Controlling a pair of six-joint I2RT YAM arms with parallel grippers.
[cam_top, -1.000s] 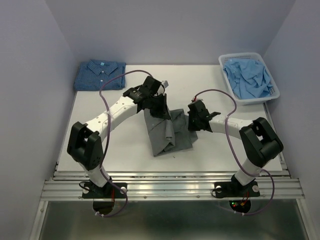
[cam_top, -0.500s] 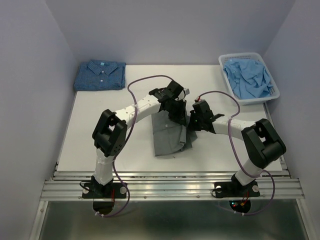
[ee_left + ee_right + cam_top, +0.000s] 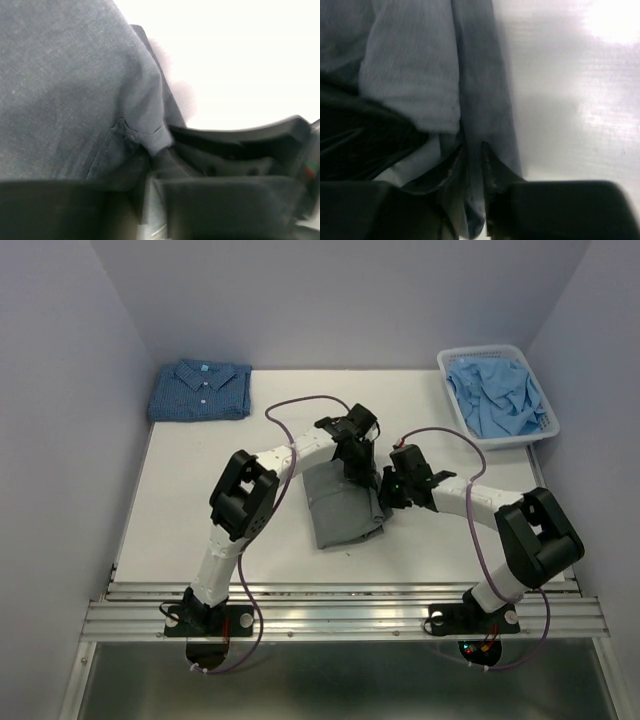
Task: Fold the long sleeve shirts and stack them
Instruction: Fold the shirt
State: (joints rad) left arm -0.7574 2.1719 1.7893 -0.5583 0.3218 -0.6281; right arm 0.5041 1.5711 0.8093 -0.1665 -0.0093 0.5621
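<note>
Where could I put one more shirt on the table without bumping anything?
Bare table lies left of the left arm, in front of the checked blue shirt. Another strip runs along the back, between that shirt and the basket. The middle is crowded: the left hand and the right hand are both letting go of the grey shirt there.

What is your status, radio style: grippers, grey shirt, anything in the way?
Left gripper opening on grey shirt, right edge. Right gripper opening at same edge. Shirt partly folded, centre. Nothing in the way; checked shirt and basket sit far back.
</note>
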